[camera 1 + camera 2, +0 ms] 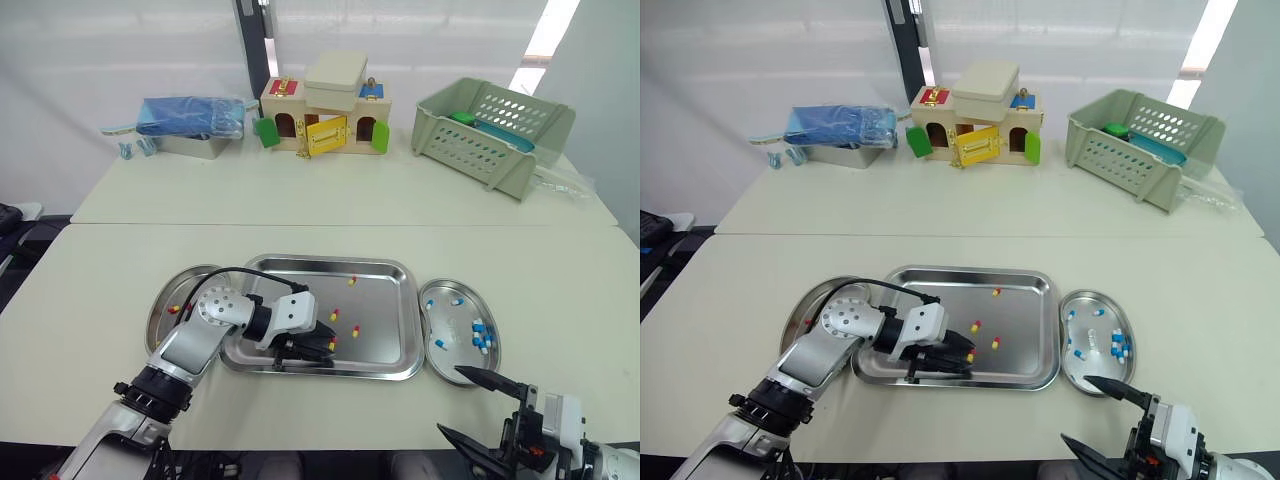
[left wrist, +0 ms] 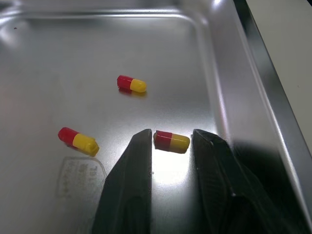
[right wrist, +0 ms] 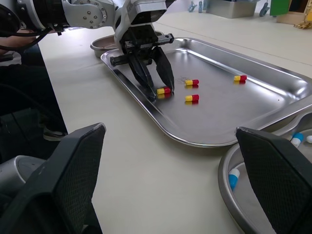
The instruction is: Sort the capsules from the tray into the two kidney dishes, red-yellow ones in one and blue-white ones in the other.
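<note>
1. Pale table (image 1: 560,290) carries a steel tray (image 1: 380,320).
2. Left gripper (image 2: 173,135) reaches into the tray, fingers narrowly apart, with a red-yellow capsule (image 2: 171,141) lying between their tips.
3. Right gripper (image 1: 450,400) hovers spread wide beside the right dish (image 1: 437,345).

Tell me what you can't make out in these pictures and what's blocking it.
Left kidney dish: eye views, the left arm covers part, so its capsule count is uncertain.
Basket contents: eye views, its slotted wall hides most.
Right gripper: eye views, cut off by the bottom edge.
</note>
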Robot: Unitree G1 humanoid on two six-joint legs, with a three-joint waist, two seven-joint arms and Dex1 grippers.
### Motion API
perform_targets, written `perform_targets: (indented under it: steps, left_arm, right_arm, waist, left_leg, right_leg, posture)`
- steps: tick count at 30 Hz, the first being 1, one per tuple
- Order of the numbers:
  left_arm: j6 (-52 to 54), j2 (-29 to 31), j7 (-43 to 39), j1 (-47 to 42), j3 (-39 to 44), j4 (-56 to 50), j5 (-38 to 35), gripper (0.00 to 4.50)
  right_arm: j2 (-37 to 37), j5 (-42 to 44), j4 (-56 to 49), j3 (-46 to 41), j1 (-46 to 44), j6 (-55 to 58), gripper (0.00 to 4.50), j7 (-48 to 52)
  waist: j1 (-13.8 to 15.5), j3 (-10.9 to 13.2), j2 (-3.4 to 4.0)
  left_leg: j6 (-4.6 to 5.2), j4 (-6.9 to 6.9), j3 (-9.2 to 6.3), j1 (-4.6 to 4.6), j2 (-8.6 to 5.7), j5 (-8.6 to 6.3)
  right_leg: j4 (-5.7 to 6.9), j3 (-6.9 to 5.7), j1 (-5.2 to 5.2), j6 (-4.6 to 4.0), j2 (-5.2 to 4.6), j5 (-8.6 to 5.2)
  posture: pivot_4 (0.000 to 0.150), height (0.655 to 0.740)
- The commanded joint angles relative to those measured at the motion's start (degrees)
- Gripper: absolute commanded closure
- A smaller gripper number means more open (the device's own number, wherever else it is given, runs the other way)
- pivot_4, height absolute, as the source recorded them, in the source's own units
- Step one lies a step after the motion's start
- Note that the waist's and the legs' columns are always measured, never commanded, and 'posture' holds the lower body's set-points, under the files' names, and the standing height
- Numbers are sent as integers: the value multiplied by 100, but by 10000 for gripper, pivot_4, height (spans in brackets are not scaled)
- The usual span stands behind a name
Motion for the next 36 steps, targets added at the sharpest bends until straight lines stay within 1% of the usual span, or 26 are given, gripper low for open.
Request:
perform_targets:
  steps: [1, 30, 33, 34, 36]
  left_arm:
    - [-56, 9, -68, 1, -121, 1, 97, 33831]
    - [-36, -46, -53, 58, -65, -115, -8, 33831]
    - [-27, -60, -93, 44, -62, -124, -55, 39748]
    - [-34, -92, -37, 34, -50, -107, -41, 40589]
    - [-38, -124, 30, 15, -51, -80, 0, 40604]
  right_arm:
    - [13, 4, -235, 16, 52, -149, 0, -43]
    - [-15, -48, -112, 167, -21, -254, 0, -151]
    - [-15, -53, -113, 187, -35, -254, 0, -172]
    - [-16, -57, -112, 194, -41, -253, 0, -176]
    - [-13, -63, -111, 202, -48, -254, 0, -179]
  waist:
    - [-1, -1, 1]
    - [0, -4, 5]
    - [0, -4, 5]
    - [1, -4, 5]
    - [1, -4, 5]
  left_leg:
    - [0, 0, 0, 0, 0, 0]
    - [0, 0, -1, 5, 0, 0]
    - [0, 0, -1, 5, 0, 0]
    - [0, 0, -1, 5, 0, 0]
    - [0, 1, -1, 5, 0, 0]
  right_leg:
    - [0, 0, 0, 0, 0, 0]
    - [0, 0, 6, 0, 0, 0]
    - [0, 0, 6, 0, 0, 0]
    - [0, 0, 6, 0, 0, 0]
    - [0, 0, 6, 0, 0, 0]
  posture:
    - [1500, 7400]
    - [1500, 7400]
    - [1500, 7400]
    - [1500, 7400]
    - [1500, 7400]
